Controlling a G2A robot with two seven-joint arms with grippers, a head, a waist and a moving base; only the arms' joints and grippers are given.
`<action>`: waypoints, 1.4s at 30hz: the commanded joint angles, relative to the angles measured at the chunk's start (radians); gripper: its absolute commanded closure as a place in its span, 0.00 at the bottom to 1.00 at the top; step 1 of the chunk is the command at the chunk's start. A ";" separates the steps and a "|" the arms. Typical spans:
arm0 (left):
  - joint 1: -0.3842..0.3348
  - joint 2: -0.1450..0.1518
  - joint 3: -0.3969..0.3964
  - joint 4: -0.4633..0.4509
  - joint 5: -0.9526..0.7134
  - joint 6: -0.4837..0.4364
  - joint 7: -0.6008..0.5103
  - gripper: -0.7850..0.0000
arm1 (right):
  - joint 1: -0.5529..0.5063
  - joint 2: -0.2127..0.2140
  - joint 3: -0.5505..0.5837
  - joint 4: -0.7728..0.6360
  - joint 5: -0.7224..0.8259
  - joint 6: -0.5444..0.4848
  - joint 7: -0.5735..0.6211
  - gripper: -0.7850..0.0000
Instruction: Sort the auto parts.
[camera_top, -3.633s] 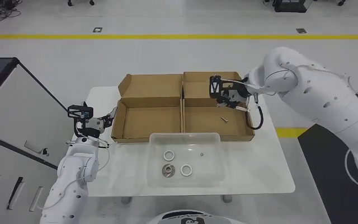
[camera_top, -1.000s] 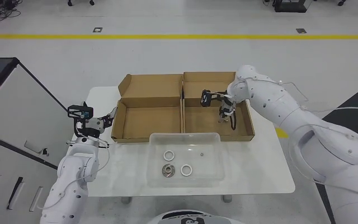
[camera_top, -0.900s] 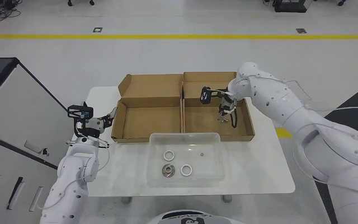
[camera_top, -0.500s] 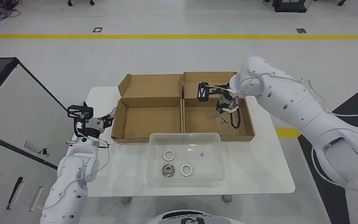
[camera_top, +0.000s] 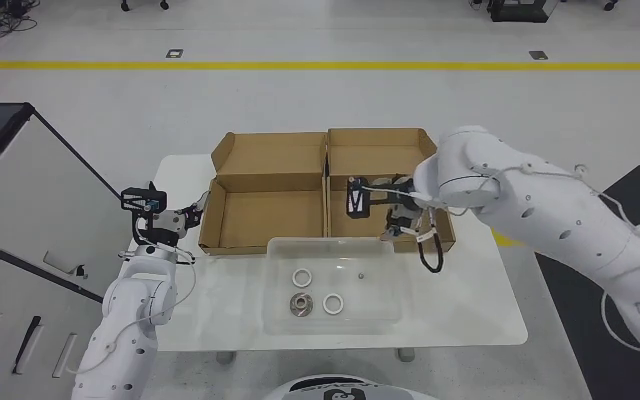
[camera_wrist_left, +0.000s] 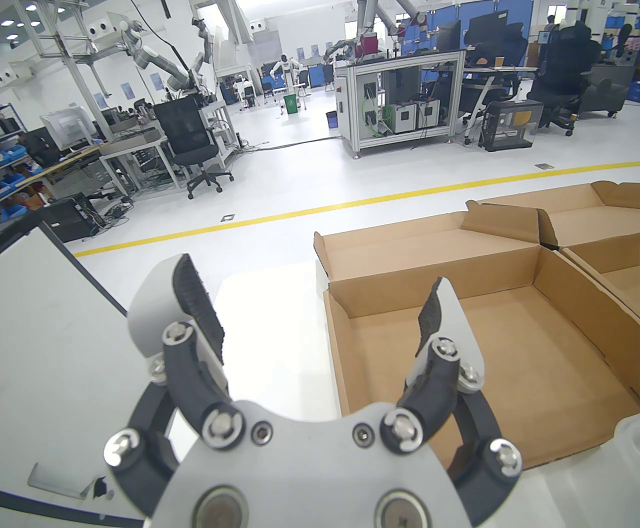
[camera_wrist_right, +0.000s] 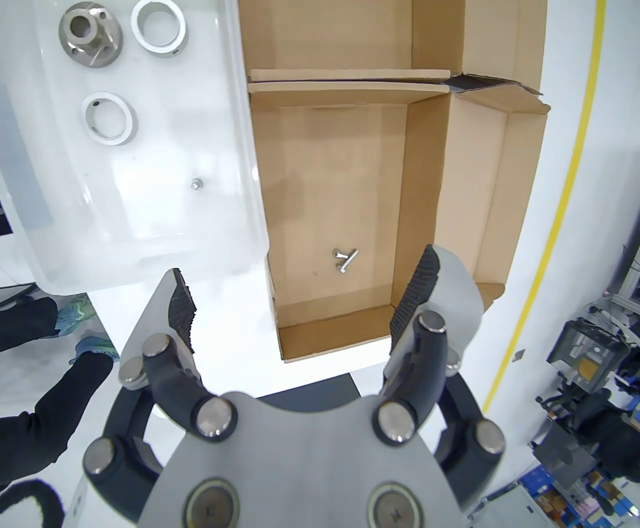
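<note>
Spread wide and empty, the right gripper (camera_wrist_right: 305, 280) hangs right of centre in the top view, over the right box (camera_wrist_right: 340, 175). Two bolts (camera_wrist_right: 345, 259) lie on the box floor beneath, apart from the fingers. The adjoining clear bin (camera_wrist_right: 150, 235) holds two rings (camera_wrist_right: 134, 30) and a hub (camera_wrist_right: 102, 45). The left gripper (camera_wrist_left: 315, 295), also wide open, sits far left.

Overhead + 2 wrist cams, boxes (camera_top: 265, 215) shared
</note>
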 joint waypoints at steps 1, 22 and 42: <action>0.000 0.000 0.000 0.000 0.000 0.000 0.000 0.00 | -0.011 0.009 0.002 -0.045 0.017 0.012 0.012 0.00; 0.000 0.000 0.000 0.000 0.000 0.000 0.000 0.00 | -0.047 0.003 -0.019 -0.114 0.026 0.001 -0.005 0.00; 0.000 0.000 0.000 0.000 0.000 0.000 0.000 0.00 | 0.043 -0.146 -0.227 -0.027 0.129 0.192 0.192 0.00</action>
